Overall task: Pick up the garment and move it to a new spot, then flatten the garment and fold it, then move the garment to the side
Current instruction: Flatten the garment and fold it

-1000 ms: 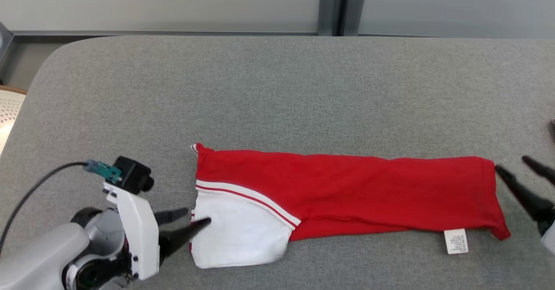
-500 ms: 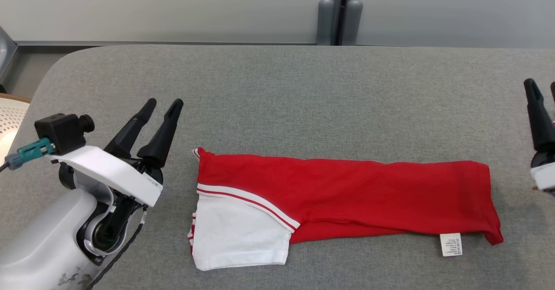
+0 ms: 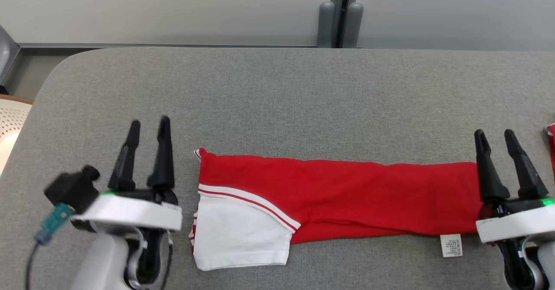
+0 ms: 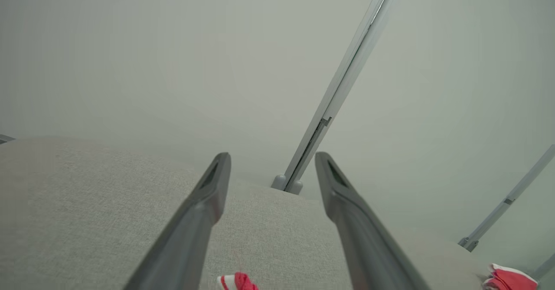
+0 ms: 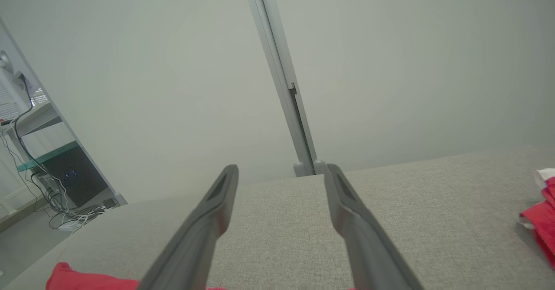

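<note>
I see my left gripper just left of the folded red-and-white garment and my right gripper at its right end, both spread apart and empty.

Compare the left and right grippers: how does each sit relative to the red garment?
The left gripper stands beside the garment's white-sleeved end with a gap between them; the right gripper overlaps its other end in the head view, contact unclear. The left gripper's wrist view catches a red-and-white corner; the right gripper's catches red cloth along the bottom edge. Both are open, empty and point away from the robot.
</note>
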`<state>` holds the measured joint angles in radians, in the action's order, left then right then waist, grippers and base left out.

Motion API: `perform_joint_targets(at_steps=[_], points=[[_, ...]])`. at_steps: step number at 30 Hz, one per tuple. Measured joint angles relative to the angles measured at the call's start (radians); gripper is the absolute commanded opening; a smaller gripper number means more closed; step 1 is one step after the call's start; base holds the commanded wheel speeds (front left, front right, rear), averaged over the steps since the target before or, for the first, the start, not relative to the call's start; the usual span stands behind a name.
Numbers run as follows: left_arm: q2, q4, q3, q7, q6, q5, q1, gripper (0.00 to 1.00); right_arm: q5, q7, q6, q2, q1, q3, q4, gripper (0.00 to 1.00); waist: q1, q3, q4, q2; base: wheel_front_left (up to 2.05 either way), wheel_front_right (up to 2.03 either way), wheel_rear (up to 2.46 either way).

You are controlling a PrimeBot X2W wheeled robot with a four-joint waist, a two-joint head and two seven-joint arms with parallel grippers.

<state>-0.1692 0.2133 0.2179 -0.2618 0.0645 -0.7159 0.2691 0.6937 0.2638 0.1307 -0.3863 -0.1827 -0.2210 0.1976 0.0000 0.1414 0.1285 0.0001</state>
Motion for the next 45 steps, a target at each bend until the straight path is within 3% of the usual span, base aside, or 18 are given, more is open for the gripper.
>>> perform_joint_targets(at_steps=[4,10,26,36,37,45], points=[[0.088,-0.007,-0.093,0.0,0.03,0.183,-0.077,1.0,-0.056,0.0,0.0,0.058,0.022,0.029,0.007,1.0,0.0,0.0,-0.003,0.0,0.0,0.0,0.0],[0.117,-0.001,-0.142,0.0,0.058,0.28,-0.12,1.0,-0.125,0.0,0.0,0.104,0.035,0.056,0.033,1.0,0.0,0.001,-0.006,0.0,0.0,0.0,0.0],[0.12,0.016,-0.088,0.0,0.064,0.249,-0.112,1.0,-0.095,0.0,0.0,0.173,-0.004,0.178,0.408,1.0,0.0,0.025,0.016,0.0,0.0,0.0,0.0],[0.119,0.018,-0.089,0.0,0.065,0.248,-0.099,1.0,-0.029,0.003,0.0,0.169,-0.064,0.096,0.543,1.0,0.0,0.04,0.013,0.0,0.0,0.0,0.0],[0.12,0.019,-0.088,0.0,0.065,0.248,-0.098,1.0,-0.02,0.003,0.0,0.164,-0.068,0.083,0.551,0.03,0.0,0.041,0.012,0.0,0.0,0.0,0.0],[0.12,0.027,-0.087,0.0,0.065,0.247,-0.096,1.0,0.01,0.001,0.001,0.146,-0.089,0.09,0.572,0.0,0.0,0.039,0.01,-0.0001,0.0,0.0,0.0]])
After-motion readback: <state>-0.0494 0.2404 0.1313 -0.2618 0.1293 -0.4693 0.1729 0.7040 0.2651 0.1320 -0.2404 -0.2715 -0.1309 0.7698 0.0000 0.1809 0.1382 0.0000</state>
